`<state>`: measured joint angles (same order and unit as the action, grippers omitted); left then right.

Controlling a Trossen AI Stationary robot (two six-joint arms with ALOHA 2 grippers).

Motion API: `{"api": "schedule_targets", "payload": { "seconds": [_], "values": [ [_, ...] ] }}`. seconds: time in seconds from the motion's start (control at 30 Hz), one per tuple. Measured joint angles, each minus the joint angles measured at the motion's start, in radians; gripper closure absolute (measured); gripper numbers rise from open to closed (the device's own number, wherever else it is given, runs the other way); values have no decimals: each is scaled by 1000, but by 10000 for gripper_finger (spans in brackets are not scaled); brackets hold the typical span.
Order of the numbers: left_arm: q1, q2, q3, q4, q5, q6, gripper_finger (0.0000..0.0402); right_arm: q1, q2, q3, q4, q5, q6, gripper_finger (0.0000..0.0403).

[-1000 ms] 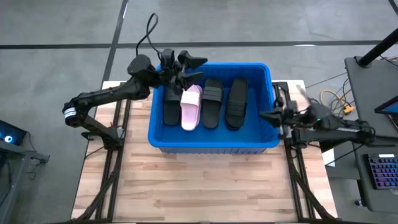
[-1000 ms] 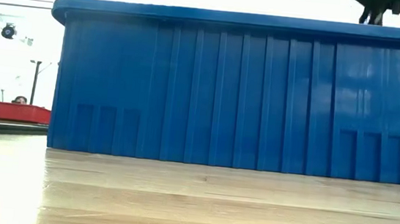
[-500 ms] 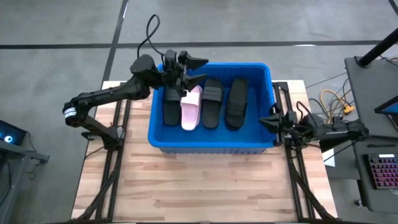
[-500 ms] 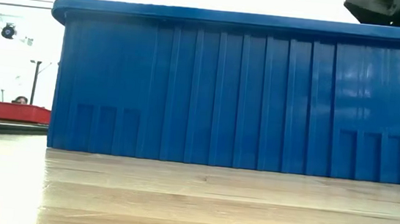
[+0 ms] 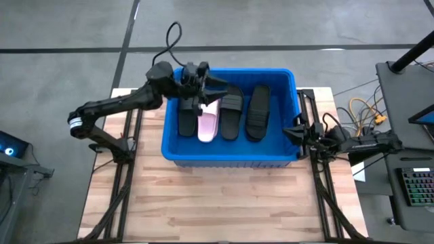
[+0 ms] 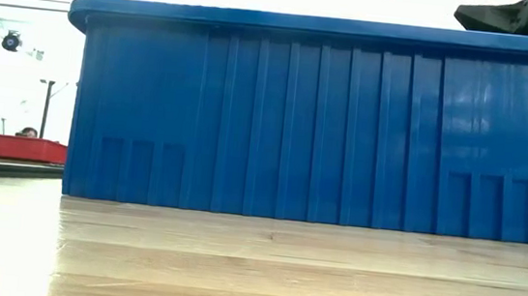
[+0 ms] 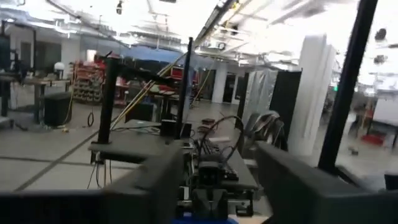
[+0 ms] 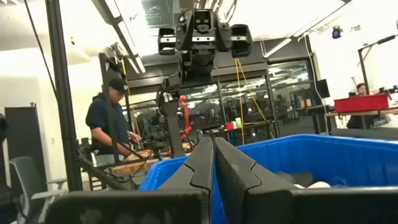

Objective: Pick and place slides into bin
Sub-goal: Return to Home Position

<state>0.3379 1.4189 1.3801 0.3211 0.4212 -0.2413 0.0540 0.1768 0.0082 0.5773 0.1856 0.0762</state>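
Note:
The blue bin point(image 5: 230, 154) stands on the wooden table and fills the low view point(image 6: 315, 124). Three black slides point(image 5: 186, 118) point(image 5: 231, 115) point(image 5: 257, 112) and one pale pink slide point(image 5: 207, 126) lie side by side on its floor. My left gripper point(image 5: 215, 85) is open and empty above the bin's far left part, over the far end of the pink slide; its fingers frame the left wrist view point(image 7: 217, 186). My right gripper point(image 5: 291, 130) is shut and empty, just above the bin's right rim point(image 6: 519, 17) point(image 8: 214, 163).
Bare wooden table top point(image 5: 224, 203) lies in front of the bin. A person point(image 8: 109, 118) stands in the room beyond the table. A desk with a keyboard point(image 5: 415, 186) is to the right of the table.
My left gripper has moved a little down over the bin and has turned at the wrist. My right gripper has shifted slightly toward the near edge beside the bin's right rim. The slides lie as before.

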Motion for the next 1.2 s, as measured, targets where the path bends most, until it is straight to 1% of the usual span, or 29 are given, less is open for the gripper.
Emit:
{"api": "schedule_targets", "payload": {
  "seconds": [0.07, 0.13, 0.17, 0.2, 0.33, 0.4, 0.53, 0.57, 0.63, 0.77, 0.83, 0.9, 0.97, 1.07, 1.2],
  "values": [
    [-13, -12, 0, -46, -18, 44, 272, 0, 1, 0, 0, 0, 20, 394],
    [-28, -31, 0, -134, -73, 104, 347, 0, 1, 0, 0, 0, 42, 394],
    [-36, -45, -1, -188, -105, 129, 373, 0, 1, 0, 0, 0, 46, 394],
    [-45, -61, -5, -233, -148, 149, 386, 0, 1, 0, 0, 0, 47, 394],
    [-125, -160, -59, -359, -351, 223, 391, 0, 1, 0, -1, 0, 47, 394],
    [-187, -218, -111, -388, -479, 230, 398, 0, 1, 0, -1, 0, 46, 394],
    [-359, -325, -269, -334, -785, 154, 401, 0, 2, 1, -4, 0, 51, 394],
    [-408, -348, -317, -304, -850, 136, 401, 0, 3, 1, -4, 0, 49, 394],
    [-495, -390, -413, -249, -943, 112, 401, 0, 3, 1, -4, 0, 46, 394],
    [-601, -502, -609, -79, -1012, 126, 401, 0, 2, 1, -4, 0, 26, 394],
    [-627, -580, -709, 13, -1034, 145, 401, 0, 3, 1, -4, 0, -19, 394],
    [-634, -664, -809, 95, -1029, 184, 401, 0, 2, 1, -3, 0, -63, 394],
    [-629, -741, -900, 186, -990, 246, 401, 0, 3, 1, -2, 28, -89, 394],
    [-604, -824, -1003, 296, -927, 322, 401, 0, 3, 1, -2, 94, -87, 394],
    [-539, -882, -1076, 298, -828, 335, 402, 0, 3, 1, -2, 104, -105, 394]
  ]
}}
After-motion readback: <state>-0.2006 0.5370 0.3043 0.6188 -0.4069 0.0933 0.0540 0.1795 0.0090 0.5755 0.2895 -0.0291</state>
